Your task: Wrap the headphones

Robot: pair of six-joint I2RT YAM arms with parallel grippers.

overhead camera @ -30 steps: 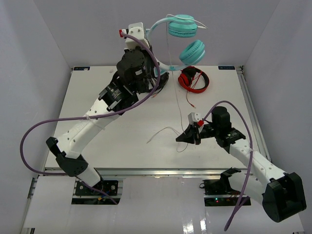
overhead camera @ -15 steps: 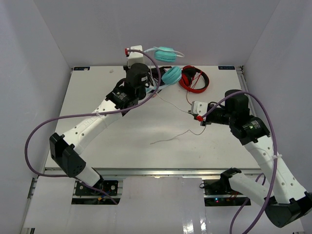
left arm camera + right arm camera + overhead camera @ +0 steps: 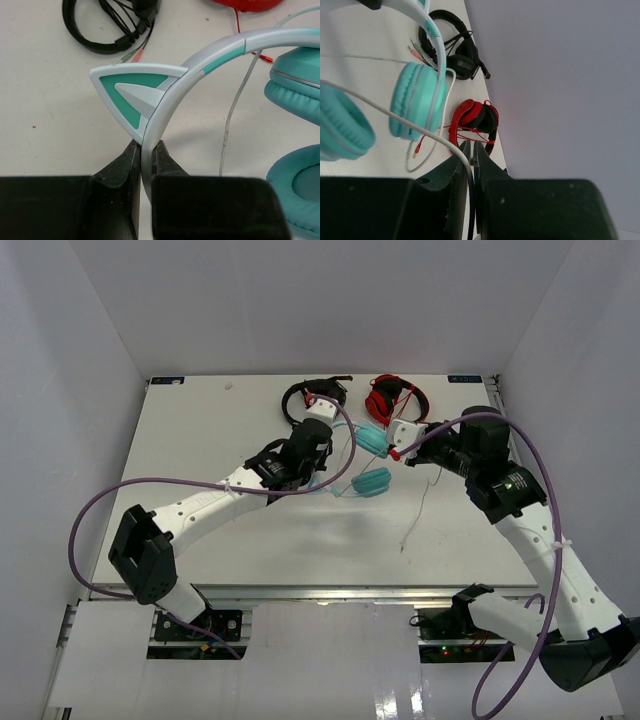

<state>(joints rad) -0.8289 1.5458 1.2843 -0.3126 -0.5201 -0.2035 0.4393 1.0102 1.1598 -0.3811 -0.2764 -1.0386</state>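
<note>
Lowered from high overhead a second ago, the headphones [image 3: 372, 483] now sit just beyond the left fingers [image 3: 122, 167], which clamp the headband, while the right fingers [image 3: 487, 167] pinch the cable [image 3: 385, 114], so winding can likely begin.

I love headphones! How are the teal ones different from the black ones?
The teal headphones have a cat-ear point; the black headphones show none. Teal's cable is white, black's dark. The left fingers pinch teal's headband; black lies untouched on the table. Both have round cups.
</note>
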